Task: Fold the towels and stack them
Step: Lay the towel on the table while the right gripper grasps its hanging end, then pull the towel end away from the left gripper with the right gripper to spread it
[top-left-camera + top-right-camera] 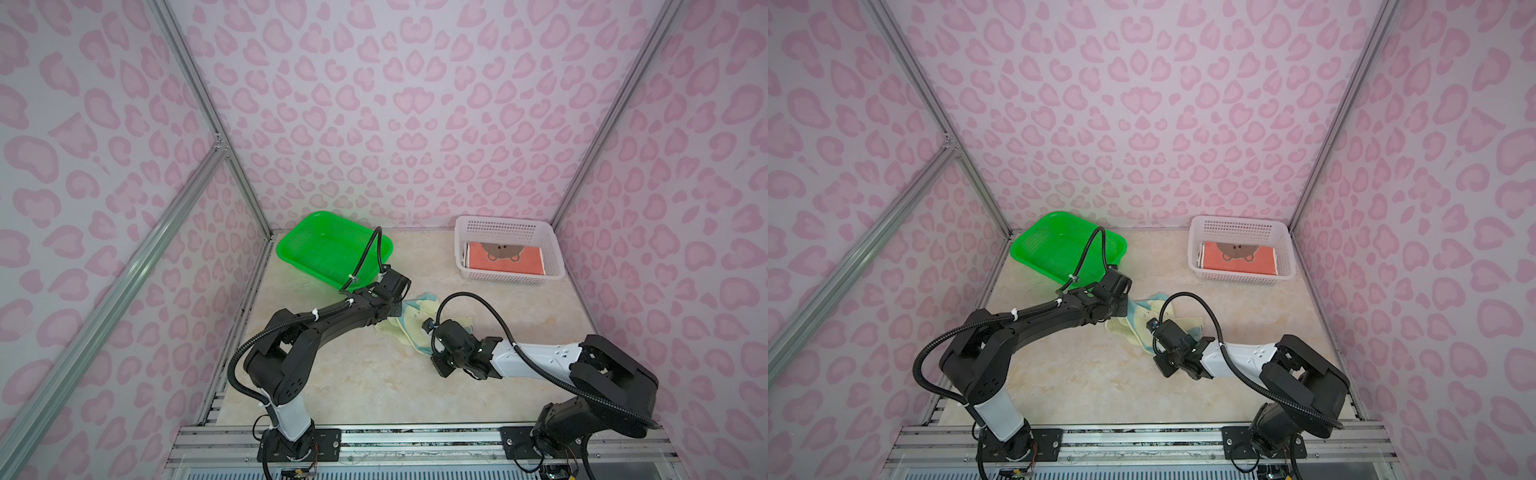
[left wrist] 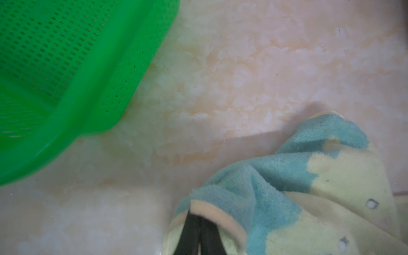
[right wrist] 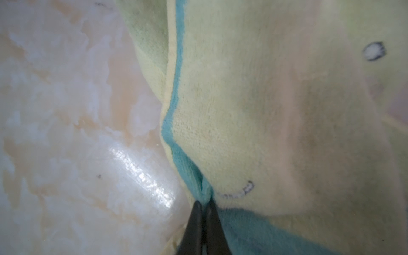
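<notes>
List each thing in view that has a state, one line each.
yellow-teal towel: crumpled on the table, pinched at two places.
left gripper: shut on the yellow-teal towel.
right gripper: shut on the yellow-teal towel.
orange bear towel: folded flat in the white basket.
green basket: empty.

Fuzzy cloth towel [image 2: 331, 176], glossy marbled tabletop [image 3: 132, 167], smooth plastic basket [image 2: 136, 72].

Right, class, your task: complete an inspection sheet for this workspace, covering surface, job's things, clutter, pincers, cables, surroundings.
Surface: marbled tabletop, glossy.
Job's things: yellow-teal towel crumpled mid-table; orange bear towel folded flat in white basket.
Clutter: green basket, nothing seen inside.
Pincers: left pincer and right pincer each shut on the yellow-teal towel.
Cables: left cable arcs over green basket; right cable loops above its wrist.
Surroundings: pink heart-print walls, metal frame.
</notes>
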You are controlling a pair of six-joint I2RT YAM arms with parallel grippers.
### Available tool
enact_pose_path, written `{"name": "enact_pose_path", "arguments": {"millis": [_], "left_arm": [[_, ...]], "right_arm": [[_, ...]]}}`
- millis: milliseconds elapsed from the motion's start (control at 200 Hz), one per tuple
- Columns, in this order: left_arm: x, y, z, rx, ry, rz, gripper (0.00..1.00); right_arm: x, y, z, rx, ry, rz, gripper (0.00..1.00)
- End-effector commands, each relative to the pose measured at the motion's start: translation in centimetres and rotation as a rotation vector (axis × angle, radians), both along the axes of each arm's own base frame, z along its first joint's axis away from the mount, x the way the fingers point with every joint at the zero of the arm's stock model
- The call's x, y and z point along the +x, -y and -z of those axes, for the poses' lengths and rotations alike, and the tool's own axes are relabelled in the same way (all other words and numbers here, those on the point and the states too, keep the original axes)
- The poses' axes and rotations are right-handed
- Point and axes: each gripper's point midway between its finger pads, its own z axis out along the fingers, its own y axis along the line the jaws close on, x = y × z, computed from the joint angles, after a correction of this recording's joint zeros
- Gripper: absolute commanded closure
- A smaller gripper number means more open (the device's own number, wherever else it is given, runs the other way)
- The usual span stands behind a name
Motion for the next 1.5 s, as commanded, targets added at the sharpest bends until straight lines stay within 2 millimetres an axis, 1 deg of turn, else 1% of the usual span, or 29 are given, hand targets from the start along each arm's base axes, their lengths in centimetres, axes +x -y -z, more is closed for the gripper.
{"name": "enact_pose_path", "arguments": {"millis": [0,85,175,285,415,505,590,680,745,825,905,945,960,970,1010,1020,1070,1145,1165,1240,1250,1300,1330,1340,1390,1435,1460,1470,1495], "left_arm": [[0.3,-0.3,-0.7,0.006,0.028,-0.004,0.98],[0.0,-0.4,-0.5,0.006,0.023,0.001,0.98],[-0.3,-0.1,-0.5,-0.005,0.01,0.018,0.98],[-1.1,1.0,-0.8,-0.028,0.0,0.075,0.98],[-2.7,2.8,-1.4,-0.009,0.018,0.173,0.98],[-3.6,3.7,-1.6,-0.019,0.024,0.217,0.98],[-4.4,4.3,-1.9,-0.052,0.036,0.235,0.98],[-5.0,4.4,-2.5,-0.098,0.051,0.234,0.98],[-5.4,4.4,-2.7,-0.122,0.053,0.232,0.98],[-5.8,4.4,-2.7,-0.138,0.051,0.23,0.98],[-6.2,4.5,-2.2,-0.14,0.034,0.235,0.98],[-6.4,4.6,-1.7,-0.139,0.024,0.238,0.98],[-6.4,4.6,-1.7,-0.14,0.022,0.237,0.98],[-6.5,4.6,-1.5,-0.139,0.018,0.237,0.98],[-6.6,4.6,-1.2,-0.14,0.009,0.237,0.98],[-6.6,4.6,-1.1,-0.141,0.009,0.236,0.98],[-6.8,4.6,-0.7,-0.142,-0.001,0.232,0.98],[-6.9,4.5,-0.4,-0.145,-0.005,0.226,0.98],[-7.0,4.5,-0.3,-0.144,-0.004,0.224,0.98],[-6.9,4.1,-0.2,-0.137,-0.002,0.213,0.98],[-7.0,4.1,-0.2,-0.134,-0.002,0.212,0.98],[-6.8,3.9,-0.2,-0.126,0.002,0.204,0.98],[-6.8,3.8,-0.1,-0.119,0.003,0.2,0.98],[-6.8,3.7,-0.1,-0.118,0.002,0.199,0.98],[-6.8,3.5,0.0,-0.108,0.005,0.189,0.98],[-6.7,3.4,0.0,-0.101,0.007,0.184,0.98],[-6.7,3.2,0.1,-0.097,0.006,0.18,0.97],[-6.7,3.2,0.1,-0.095,0.006,0.179,0.96],[-6.7,3.0,0.1,-0.09,0.006,0.174,0.95]], "right_arm": [[0.6,0.9,-1.2,-0.045,0.053,0.008,1.0],[1.3,1.6,-3.0,-0.05,0.106,0.037,1.0],[2.2,2.9,-5.3,-0.072,0.177,0.081,1.0],[3.3,5.7,-8.0,-0.132,0.28,0.185,1.0],[3.8,8.2,-11.1,-0.154,0.384,0.259,1.0],[4.0,9.2,-13.7,-0.126,0.462,0.283,1.0],[4.4,9.9,-16.6,-0.081,0.527,0.3,1.0],[5.1,10.0,-18.5,-0.022,0.526,0.282,1.0],[6.1,10.2,-19.5,0.005,0.514,0.284,1.0],[7.6,9.7,-20.6,0.012,0.517,0.268,1.0],[9.3,8.3,-21.5,0.0,0.529,0.228,1.0],[10.3,7.5,-21.8,-0.005,0.537,0.208,1.0],[10.6,7.1,-21.7,-0.01,0.533,0.2,1.0],[10.8,6.9,-22.0,-0.006,0.537,0.196,1.0],[11.9,5.9,-21.7,-0.013,0.523,0.173,1.0],[12.1,5.7,-22.1,-0.006,0.528,0.171,1.0],[13.6,4.2,-21.7,-0.003,0.515,0.145,1.0],[15.7,2.0,-22.1,0.005,0.513,0.111,1.0],[16.1,1.4,-21.7,0.0,0.506,0.1,1.0],[18.1,-0.6,-21.7,0.004,0.5,0.077,1.0],[18.3,-0.8,-21.4,0.001,0.494,0.074,1.0],[19.6,-2.0,-21.2,0.004,0.49,0.071,1.0],[20.3,-2.5,-20.9,0.003,0.484,0.073,1.0],[20.5,-2.6,-20.3,-0.002,0.475,0.073,1.0],[21.6,-3.3,-19.8,0.002,0.466,0.083,1.0],[22.4,-3.8,-18.8,-0.003,0.447,0.094,1.0],[22.7,-4.0,-17.7,-0.011,0.427,0.097,1.0],[23.1,-4.2,-18.4,0.0,0.439,0.102,1.0],[23.5,-4.5,-18.2,0.006,0.433,0.106,1.0]]}}
